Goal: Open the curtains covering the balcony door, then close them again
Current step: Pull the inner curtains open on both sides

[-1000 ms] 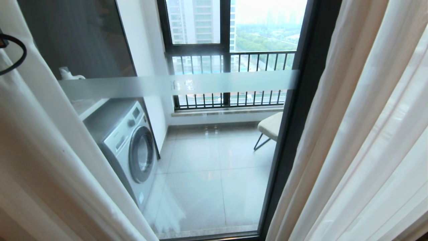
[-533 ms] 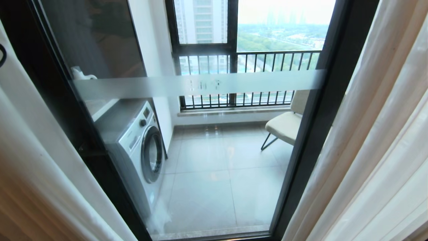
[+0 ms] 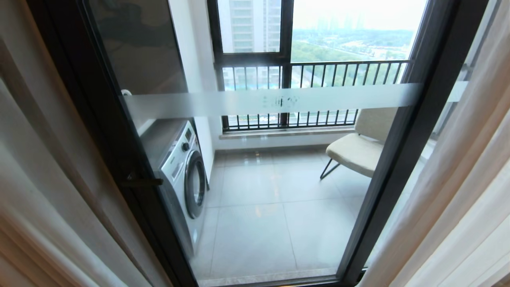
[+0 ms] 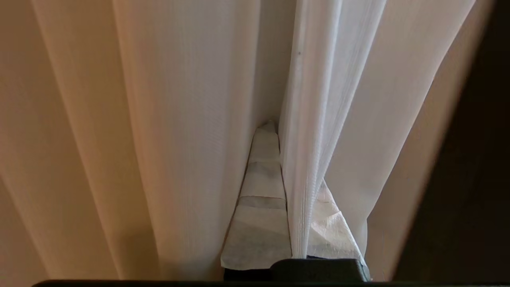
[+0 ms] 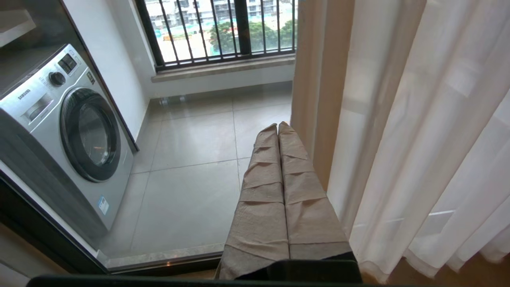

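Curtains (image 3: 51, 191) hang soft, light and slippery; left pincer (image 4: 293, 191) pinches a sheer's edge fold (image 4: 308, 119) — best hold; right pincer (image 5: 279, 131) closed, empty.

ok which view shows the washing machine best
The right wrist view: the washing machine shows nearly whole there, with its round door, knob and panel, seen through the balcony door glass. The head view shows it narrower, partly hidden by the door frame. The left wrist view shows only the curtains.
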